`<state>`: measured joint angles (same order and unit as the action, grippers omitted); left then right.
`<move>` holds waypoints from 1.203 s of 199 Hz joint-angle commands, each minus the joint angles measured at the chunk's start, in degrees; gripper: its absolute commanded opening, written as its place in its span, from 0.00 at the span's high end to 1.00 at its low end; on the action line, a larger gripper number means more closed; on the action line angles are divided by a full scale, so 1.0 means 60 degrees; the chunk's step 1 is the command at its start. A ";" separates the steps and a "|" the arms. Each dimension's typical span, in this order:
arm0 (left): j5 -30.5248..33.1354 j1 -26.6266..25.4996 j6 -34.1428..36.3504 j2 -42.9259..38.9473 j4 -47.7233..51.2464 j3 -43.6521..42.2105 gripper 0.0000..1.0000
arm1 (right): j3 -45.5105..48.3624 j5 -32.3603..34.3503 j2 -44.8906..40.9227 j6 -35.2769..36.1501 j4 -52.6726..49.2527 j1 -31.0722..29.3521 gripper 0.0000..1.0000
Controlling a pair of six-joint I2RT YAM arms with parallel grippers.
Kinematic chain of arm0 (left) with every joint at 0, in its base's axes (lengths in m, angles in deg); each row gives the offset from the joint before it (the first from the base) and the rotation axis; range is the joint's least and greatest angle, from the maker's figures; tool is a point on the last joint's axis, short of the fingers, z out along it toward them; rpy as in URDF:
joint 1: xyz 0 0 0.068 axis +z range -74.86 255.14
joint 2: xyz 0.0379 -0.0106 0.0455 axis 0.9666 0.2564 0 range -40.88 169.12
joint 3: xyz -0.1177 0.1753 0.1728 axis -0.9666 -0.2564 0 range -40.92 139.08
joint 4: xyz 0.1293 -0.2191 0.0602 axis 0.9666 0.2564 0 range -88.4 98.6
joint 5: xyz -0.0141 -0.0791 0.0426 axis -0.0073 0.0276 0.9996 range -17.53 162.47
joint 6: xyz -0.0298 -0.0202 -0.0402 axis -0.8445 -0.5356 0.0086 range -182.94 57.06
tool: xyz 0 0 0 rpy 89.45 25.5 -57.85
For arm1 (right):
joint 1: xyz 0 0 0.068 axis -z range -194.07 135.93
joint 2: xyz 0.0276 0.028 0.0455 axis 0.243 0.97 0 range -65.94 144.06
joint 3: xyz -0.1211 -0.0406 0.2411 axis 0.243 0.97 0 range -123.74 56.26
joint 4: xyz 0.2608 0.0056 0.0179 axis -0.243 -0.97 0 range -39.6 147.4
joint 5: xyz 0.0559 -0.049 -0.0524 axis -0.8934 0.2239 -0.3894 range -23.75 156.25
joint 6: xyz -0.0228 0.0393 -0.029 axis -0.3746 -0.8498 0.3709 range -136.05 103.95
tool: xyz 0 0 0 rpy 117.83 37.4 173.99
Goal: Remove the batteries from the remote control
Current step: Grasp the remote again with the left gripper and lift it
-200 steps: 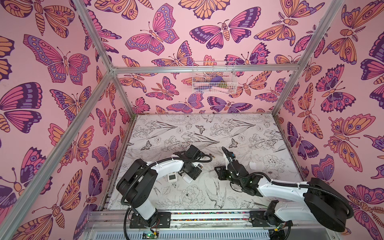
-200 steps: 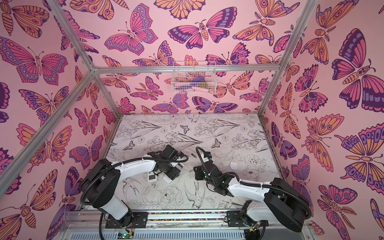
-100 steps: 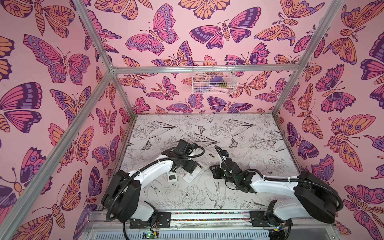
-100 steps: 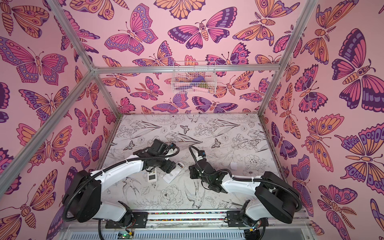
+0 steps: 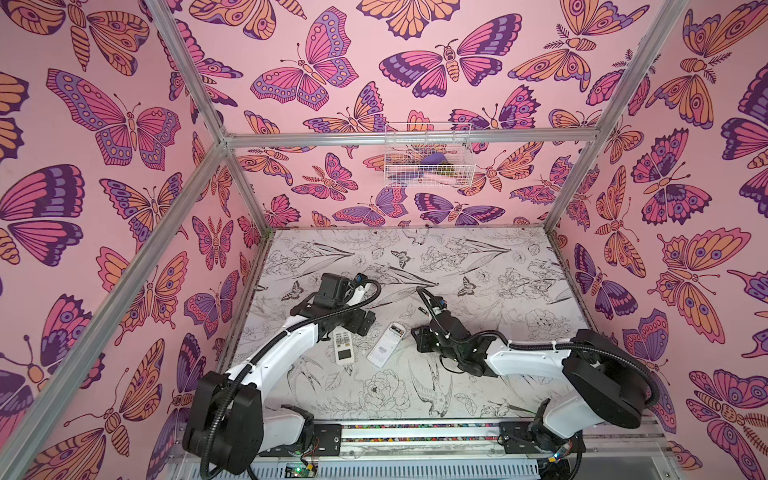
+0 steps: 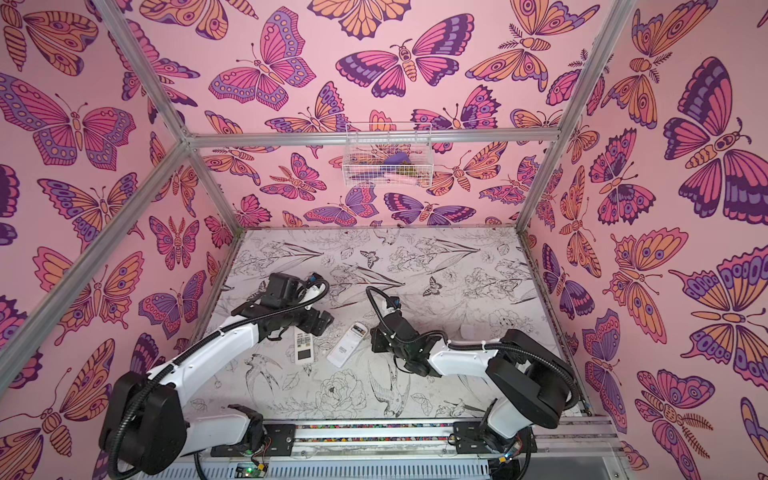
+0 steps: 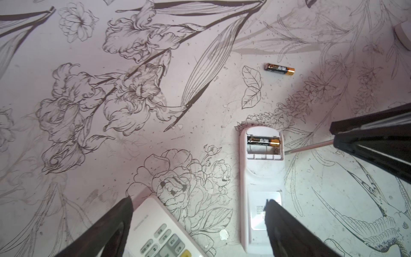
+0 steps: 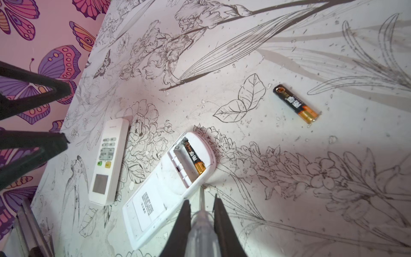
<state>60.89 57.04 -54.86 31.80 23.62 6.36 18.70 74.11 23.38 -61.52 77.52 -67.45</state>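
Battery (image 8: 193, 158) in remote (image 8: 160, 200) near right hand (image 8: 201, 200); second battery (image 8: 297, 103) apart.

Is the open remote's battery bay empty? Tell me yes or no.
No, one battery sits in the bay of the open remote, beside an empty slot.

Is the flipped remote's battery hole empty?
Half empty: one battery sits in the open compartment, the slot beside it bare; a loose battery lies on the table.
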 commanded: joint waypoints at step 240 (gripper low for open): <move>-0.3453 0.1489 0.8212 -0.0169 0.2546 0.0522 0.08 | -0.2674 -0.3499 0.2062 0.0705 0.0310 0.0797 1.00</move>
<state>45.35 66.50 -19.35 28.22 33.41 7.72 -0.80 52.01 40.49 -55.25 76.67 -64.41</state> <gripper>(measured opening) 0.931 0.187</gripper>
